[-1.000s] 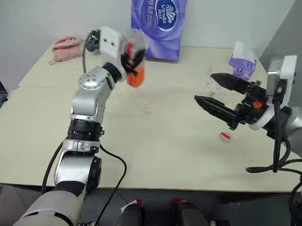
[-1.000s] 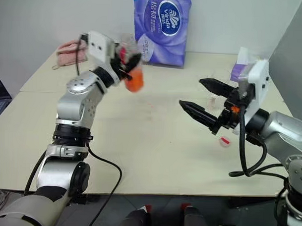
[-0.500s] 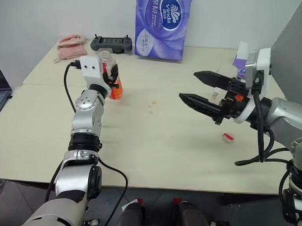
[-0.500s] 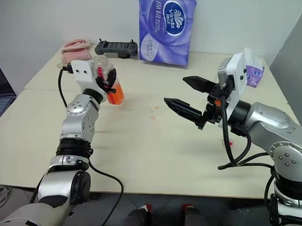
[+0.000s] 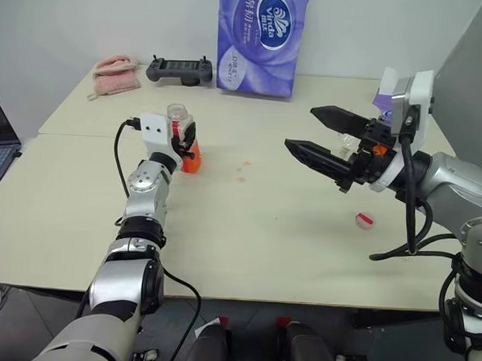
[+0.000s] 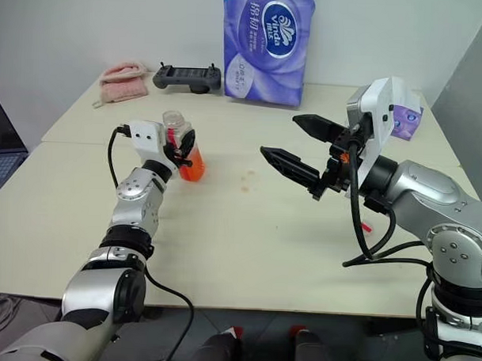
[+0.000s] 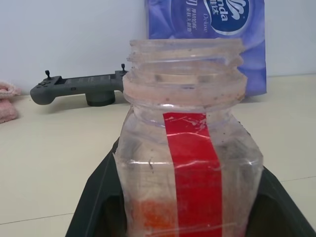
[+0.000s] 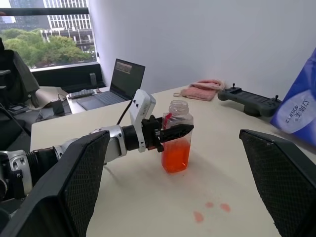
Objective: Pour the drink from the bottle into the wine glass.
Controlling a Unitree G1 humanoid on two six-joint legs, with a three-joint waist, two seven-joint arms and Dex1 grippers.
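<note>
Currently: table (image 5: 247,244) under both grippers. Right gripper (image 5: 315,136) jaws spread wide, empty, raised above tabletop. Left gripper (image 6: 181,143) clamped on bottle (image 8: 176,136) (uncapped, upright), base at tabletop. Drink (image 8: 176,153) fills bottle's lower part. Red cap (image 5: 365,220) below right gripper.

Silver arms, white wrist boxes, black cables, black-fingered hands.
</note>
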